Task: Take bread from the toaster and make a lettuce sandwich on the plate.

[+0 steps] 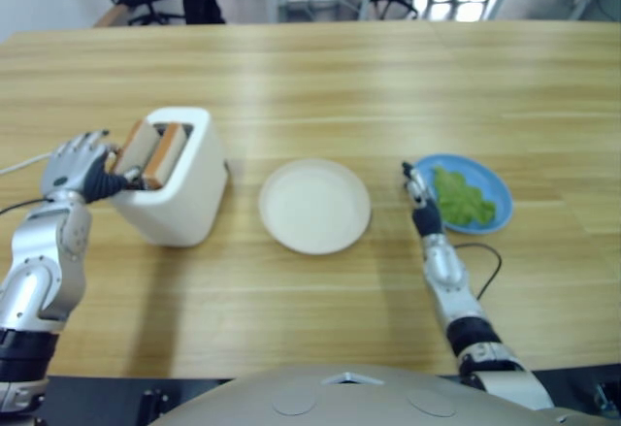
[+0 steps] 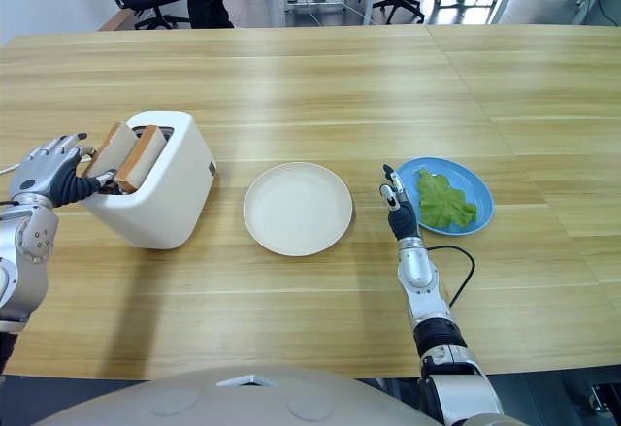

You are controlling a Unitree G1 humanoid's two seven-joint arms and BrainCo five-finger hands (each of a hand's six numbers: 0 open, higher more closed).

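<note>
The lower parts of the two toasted bread slices [image 2: 146, 154] are hidden inside the glossy white rounded toaster [image 2: 160, 208] — and the left slice is not gripped by the left hand [image 2: 49, 174].

2 arms forward — left hand [image 2: 56, 172] raised, fingers loosely spread; right hand [image 2: 396, 203] edge-on, fingers straight, forearm stretched ahead.

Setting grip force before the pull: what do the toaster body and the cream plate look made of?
Toaster: smooth cream-white shell with rounded corners and a soft sheen, probably moulded plastic, possibly painted metal. Plate: plain off-white, matte, low raised rim; ceramic or melamine, the look leaves it open.
</note>
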